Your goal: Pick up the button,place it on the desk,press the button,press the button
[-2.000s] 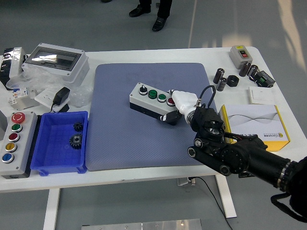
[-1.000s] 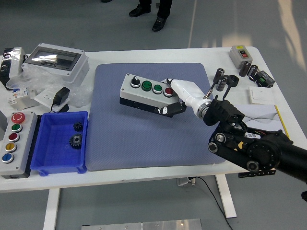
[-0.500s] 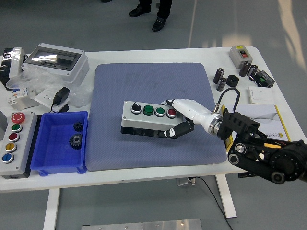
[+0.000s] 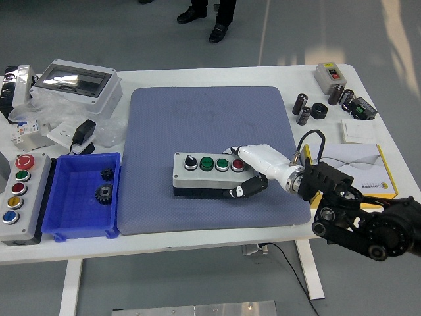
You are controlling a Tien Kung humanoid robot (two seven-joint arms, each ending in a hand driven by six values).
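Observation:
A grey button box [image 4: 207,172] with a black knob, two green buttons and a red button lies on the blue-grey mat [image 4: 210,118], near the mat's front. My right hand [image 4: 248,172], white with black fingertips, is shut on the box's right end, thumb side on top by the red button and fingers [image 4: 245,189] curled under its front edge. The black right arm [image 4: 355,210] comes in from the lower right. No left hand shows.
A blue bin [image 4: 82,197] with two gears sits at the left, with a larger grey button box [image 4: 18,196] beside it. A clear-lidded enclosure [image 4: 77,82] stands far left. A yellow-white box [image 4: 358,168], black cylinders [image 4: 304,108] and a small switch box [image 4: 330,76] are right.
My right hand carried the button box from mid-mat, lifted and tilted, toward the near edge and lowered it flat onto the mat. The arm drew back to the right.

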